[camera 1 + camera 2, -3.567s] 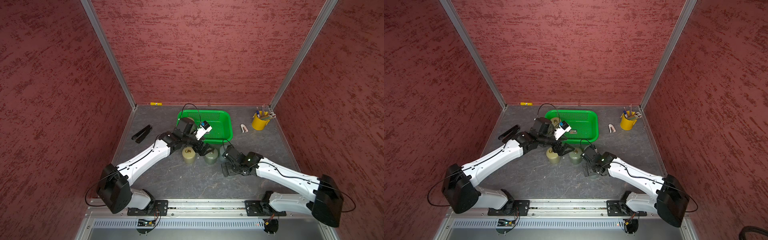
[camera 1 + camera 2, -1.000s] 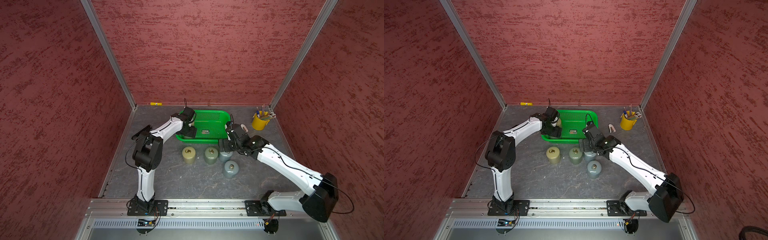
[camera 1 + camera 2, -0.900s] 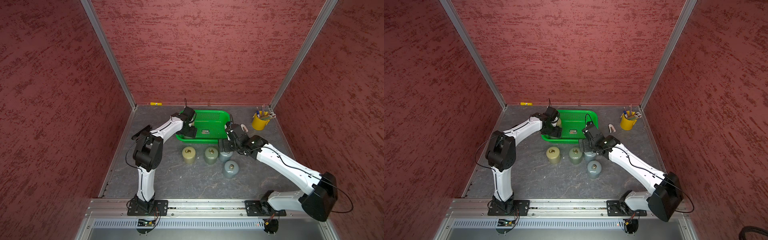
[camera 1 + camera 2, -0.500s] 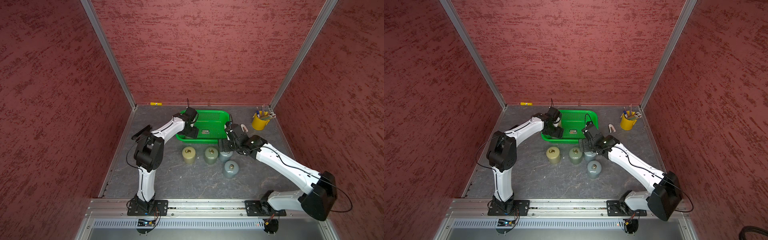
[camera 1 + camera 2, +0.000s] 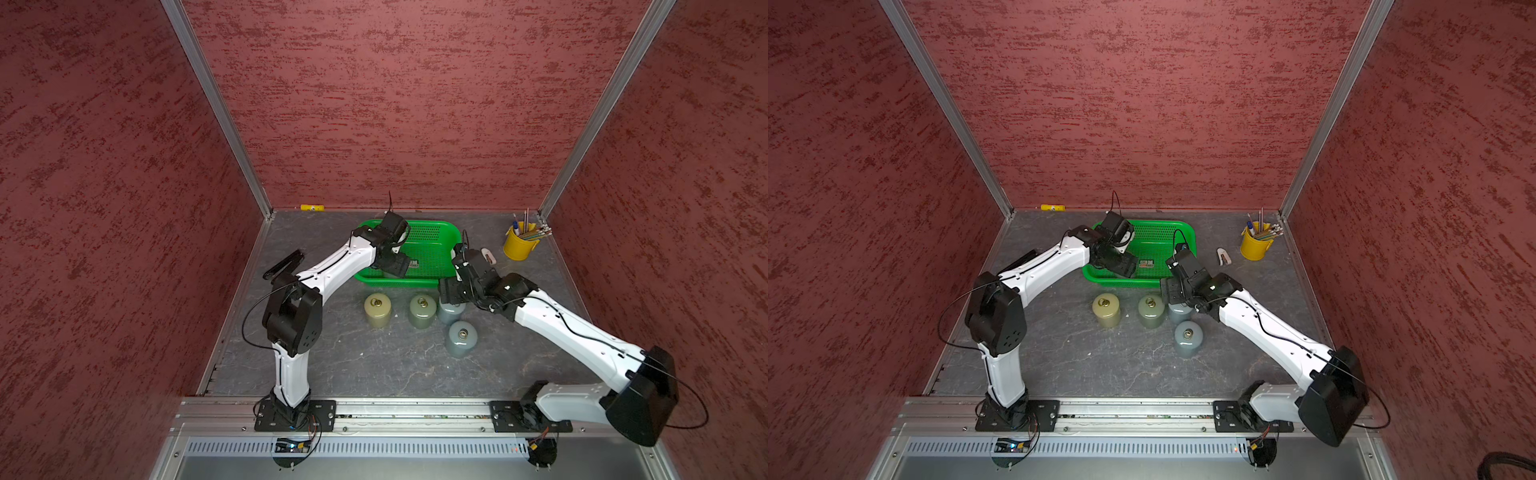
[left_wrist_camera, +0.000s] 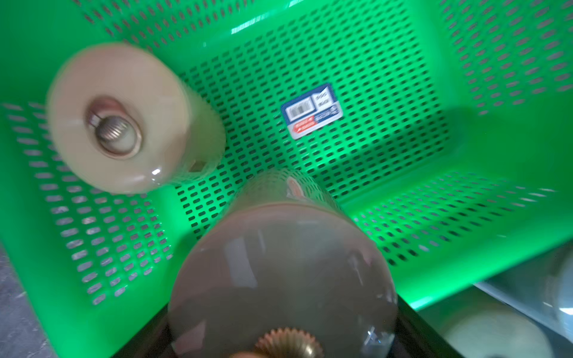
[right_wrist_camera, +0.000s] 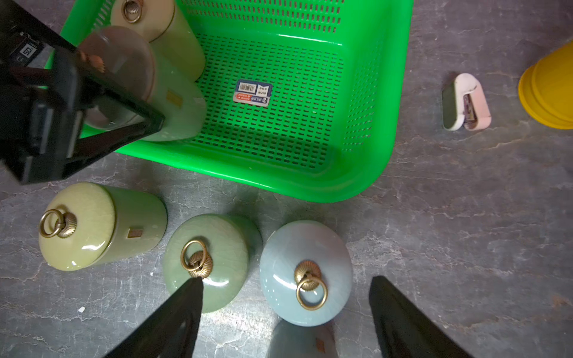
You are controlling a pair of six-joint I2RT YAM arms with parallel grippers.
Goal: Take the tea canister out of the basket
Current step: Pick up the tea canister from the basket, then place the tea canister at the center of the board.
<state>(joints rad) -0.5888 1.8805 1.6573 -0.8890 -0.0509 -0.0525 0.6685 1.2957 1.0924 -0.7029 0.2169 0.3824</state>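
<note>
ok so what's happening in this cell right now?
The left gripper is shut on a tea canister inside the green basket, not yet out; a cream canister sits beside it. The right gripper hangs open above a blue-grey canister on the table, with three more canisters standing nearby.

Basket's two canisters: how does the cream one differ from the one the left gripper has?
The cream canister stands free; the grey-lidded canister is clamped in the left gripper. The cream canister sits in the basket's back corner, the grey-lidded canister nearer its front wall. Both are brass-knobbed, lidded cylinders inside the basket.
</note>
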